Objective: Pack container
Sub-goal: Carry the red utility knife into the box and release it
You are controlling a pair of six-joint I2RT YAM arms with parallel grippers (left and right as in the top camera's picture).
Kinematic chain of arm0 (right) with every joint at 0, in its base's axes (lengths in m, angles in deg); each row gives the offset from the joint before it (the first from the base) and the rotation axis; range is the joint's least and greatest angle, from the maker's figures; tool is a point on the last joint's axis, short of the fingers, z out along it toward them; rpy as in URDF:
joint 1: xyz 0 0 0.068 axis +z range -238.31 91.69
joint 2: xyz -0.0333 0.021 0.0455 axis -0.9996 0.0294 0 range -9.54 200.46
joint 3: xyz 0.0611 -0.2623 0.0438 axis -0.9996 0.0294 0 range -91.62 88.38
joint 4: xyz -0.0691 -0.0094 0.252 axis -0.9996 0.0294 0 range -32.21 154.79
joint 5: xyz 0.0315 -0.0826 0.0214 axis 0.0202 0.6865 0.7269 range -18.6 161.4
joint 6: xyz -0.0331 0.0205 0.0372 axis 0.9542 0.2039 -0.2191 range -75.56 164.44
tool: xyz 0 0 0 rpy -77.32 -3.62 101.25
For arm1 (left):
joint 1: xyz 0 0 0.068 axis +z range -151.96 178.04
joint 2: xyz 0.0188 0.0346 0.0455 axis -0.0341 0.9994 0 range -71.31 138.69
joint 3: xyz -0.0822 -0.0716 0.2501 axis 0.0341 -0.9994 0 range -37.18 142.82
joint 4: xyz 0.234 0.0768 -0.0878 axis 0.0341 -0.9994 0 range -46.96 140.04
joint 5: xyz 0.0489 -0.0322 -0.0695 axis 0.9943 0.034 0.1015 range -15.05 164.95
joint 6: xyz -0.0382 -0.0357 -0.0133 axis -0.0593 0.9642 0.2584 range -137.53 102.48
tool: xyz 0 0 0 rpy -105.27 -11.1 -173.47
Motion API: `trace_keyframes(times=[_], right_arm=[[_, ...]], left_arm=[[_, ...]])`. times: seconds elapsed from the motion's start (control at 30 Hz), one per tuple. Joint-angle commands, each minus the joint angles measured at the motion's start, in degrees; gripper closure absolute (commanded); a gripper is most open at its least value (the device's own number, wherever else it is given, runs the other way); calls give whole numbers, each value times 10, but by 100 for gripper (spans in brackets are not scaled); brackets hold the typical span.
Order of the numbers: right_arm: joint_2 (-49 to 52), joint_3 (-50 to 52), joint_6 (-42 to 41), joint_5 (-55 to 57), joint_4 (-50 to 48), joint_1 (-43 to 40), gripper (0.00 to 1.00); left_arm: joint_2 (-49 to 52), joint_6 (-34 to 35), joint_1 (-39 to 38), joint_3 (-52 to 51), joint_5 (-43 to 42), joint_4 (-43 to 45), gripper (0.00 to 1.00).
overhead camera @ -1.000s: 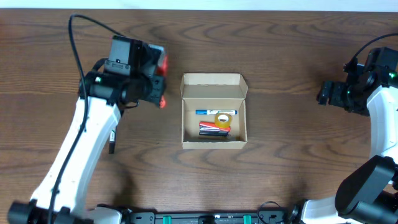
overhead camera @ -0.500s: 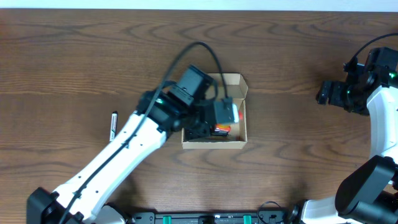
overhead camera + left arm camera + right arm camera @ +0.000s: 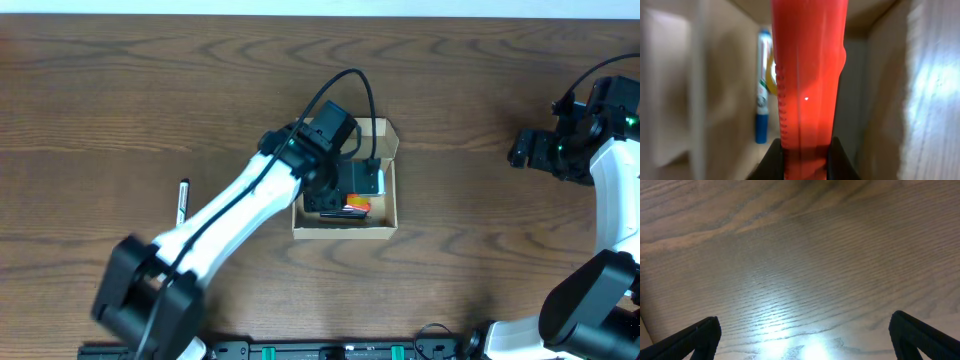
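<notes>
As the left gripper (image 3: 805, 152) dips into the open cardboard container (image 3: 340, 232) at mid-tabletop, its jaws clamped on a red ridged tool (image 3: 807, 75), a release from here could drop it askew across the blue marker (image 3: 762, 100) and keep the box from closing. The right gripper (image 3: 802, 330) idles well apart, jaws spread. A second ago, the left arm hung left of the box. A black pen (image 3: 183, 201) lies unpacked.

Likely a robotics lab; wood-grain table (image 3: 100, 80), white left arm (image 3: 230, 205), right arm (image 3: 612, 180).
</notes>
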Motion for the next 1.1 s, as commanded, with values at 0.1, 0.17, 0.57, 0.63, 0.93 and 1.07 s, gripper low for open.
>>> trace_keyframes(times=[0.1,0.17,0.57,0.63,0.93,1.07], right_arm=[[-7,2,-8,-7,-1,-2,1],[-7,2,-9,-7,-1,-2,1],[-7,2,-8,-10,-3,-2,1],[-7,2,-8,-13,-3,-2,1],[-7,2,-8,-17,-3,-2,1],[-7,2,-6,-17,-3,-2,1]], left_arm=[[67,10,24,0,1,-8,94],[74,14,26,0,1,-8,94],[74,24,25,0,1,-9,53],[72,34,25,5,1,-11,54],[41,182,31,161,21,-140,41],[29,275,46,255,87,-235,8]])
